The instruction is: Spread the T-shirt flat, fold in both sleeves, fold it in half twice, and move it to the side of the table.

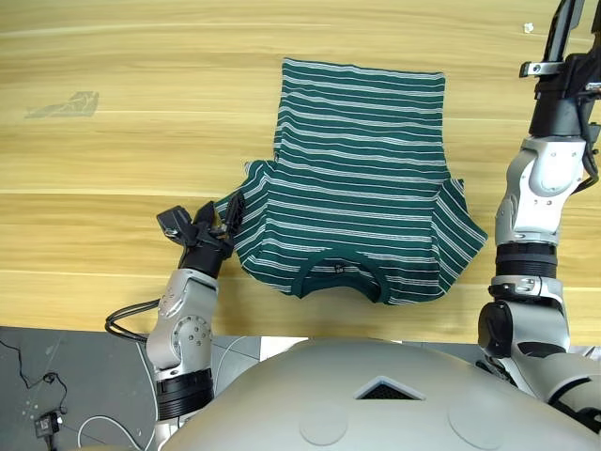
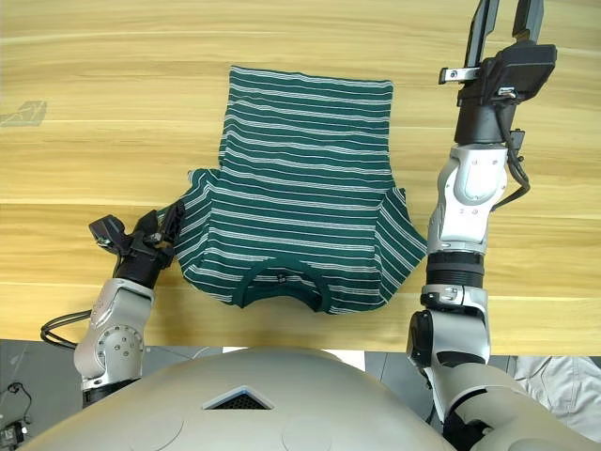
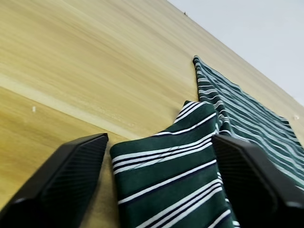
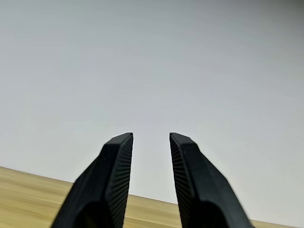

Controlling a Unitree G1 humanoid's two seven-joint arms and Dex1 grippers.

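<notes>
Straddling T-shirt sleeve (image 3: 166, 183), L pincer (image 1: 222, 216) spread; apparent neck tag (image 1: 336, 269) illegible.

I see a dark green T-shirt (image 1: 362, 178) banded all over with thin white stripes, each paired with a darker navy line; its collar (image 1: 343, 266) is plain green, unstriped. The pale wooden desk (image 1: 141, 169) under it shows honey-yellow grain running in long streaks. The left tool (image 1: 221, 214) and right tool (image 4: 151, 137) are matte black, their inner faces finely ridged.
</notes>
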